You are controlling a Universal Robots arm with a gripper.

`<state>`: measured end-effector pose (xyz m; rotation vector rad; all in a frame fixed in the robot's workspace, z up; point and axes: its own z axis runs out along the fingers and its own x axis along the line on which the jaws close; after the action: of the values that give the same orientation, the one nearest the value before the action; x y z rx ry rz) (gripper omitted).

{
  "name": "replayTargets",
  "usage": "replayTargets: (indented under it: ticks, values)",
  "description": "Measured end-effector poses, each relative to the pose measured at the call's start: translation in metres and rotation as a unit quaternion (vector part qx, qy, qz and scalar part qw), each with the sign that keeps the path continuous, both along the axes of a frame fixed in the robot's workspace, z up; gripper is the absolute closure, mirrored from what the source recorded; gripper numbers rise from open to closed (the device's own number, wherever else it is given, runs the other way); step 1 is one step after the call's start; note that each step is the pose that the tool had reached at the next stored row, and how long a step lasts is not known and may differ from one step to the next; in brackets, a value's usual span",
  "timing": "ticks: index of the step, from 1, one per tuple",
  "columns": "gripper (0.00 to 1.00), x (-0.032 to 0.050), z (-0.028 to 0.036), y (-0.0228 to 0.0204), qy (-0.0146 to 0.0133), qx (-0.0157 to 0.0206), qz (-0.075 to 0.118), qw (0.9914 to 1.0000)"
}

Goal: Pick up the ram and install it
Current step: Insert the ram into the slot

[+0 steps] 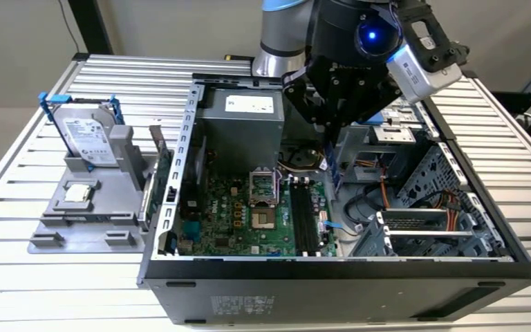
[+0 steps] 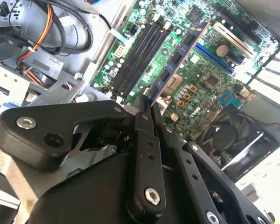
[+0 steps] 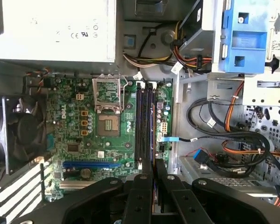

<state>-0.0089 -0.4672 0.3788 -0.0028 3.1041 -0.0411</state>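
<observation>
Hanging over the bench (image 1: 25,277), I'm down inside the open computer case (image 1: 339,290), above the motherboard (image 1: 238,214). My claw (image 1: 330,135) is clamped on the ram (image 1: 334,169), pinching it at one end. The stick drops from my fingertips toward the board, its long axis near upright in the exterior view. The memory slots (image 1: 304,218) lie flat below, just to the exterior view's left of the ram's lower end, and I judge it clear of them. In the first wrist view the memory slots (image 3: 144,121) run straight toward the gap between my fingers, where the ram is a thin edge-on sliver. The second wrist view gives what that one can't: the ram's (image 2: 177,58) broad face with its chips, reaching out over the board beside the slots.
</observation>
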Motion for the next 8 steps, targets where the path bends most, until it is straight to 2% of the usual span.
replayTargets:
  ticks: [4, 8]
  values:
    - [1.00, 0.0066, -0.0030, 0.0000, 0.0000, -0.0001, -0.003, 1.00000]
    - [1.00, 0.0115, -0.0098, 0.0000, 0.0000, -0.0002, -0.009, 0.99996]
